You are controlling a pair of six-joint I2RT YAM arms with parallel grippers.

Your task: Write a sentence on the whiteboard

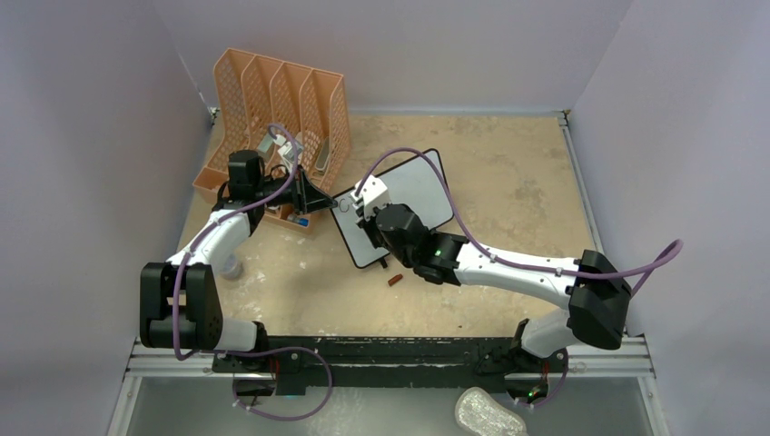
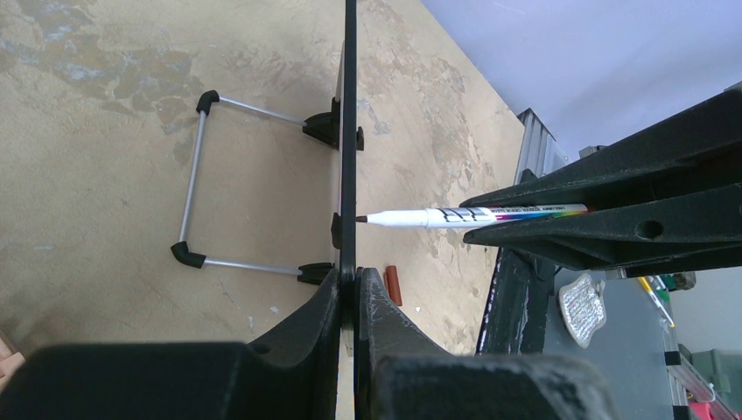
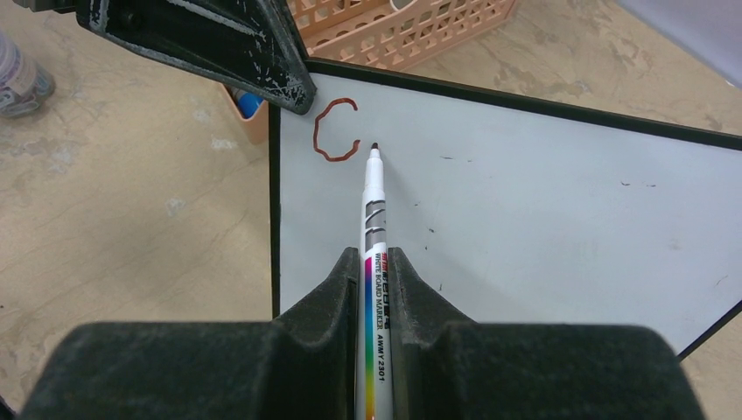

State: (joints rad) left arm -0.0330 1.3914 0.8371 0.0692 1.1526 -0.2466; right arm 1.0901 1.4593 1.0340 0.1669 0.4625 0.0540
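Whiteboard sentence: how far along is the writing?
Done: one reddish-brown letter C near the corner of the small black-framed whiteboard. In hand: right gripper shut on the white marker, tip at the board beside the C; left gripper clamps the board's edge. Left: the rest of the sentence.

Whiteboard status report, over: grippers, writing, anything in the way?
Left gripper shut on whiteboard edge. Right gripper shut on marker, tip at the board. Sentence: one letter C only. Brown cap on table beside board, not blocking.

Left gripper (image 1: 333, 206) at the whiteboard's (image 1: 422, 186) corner, right gripper (image 1: 361, 211) over it
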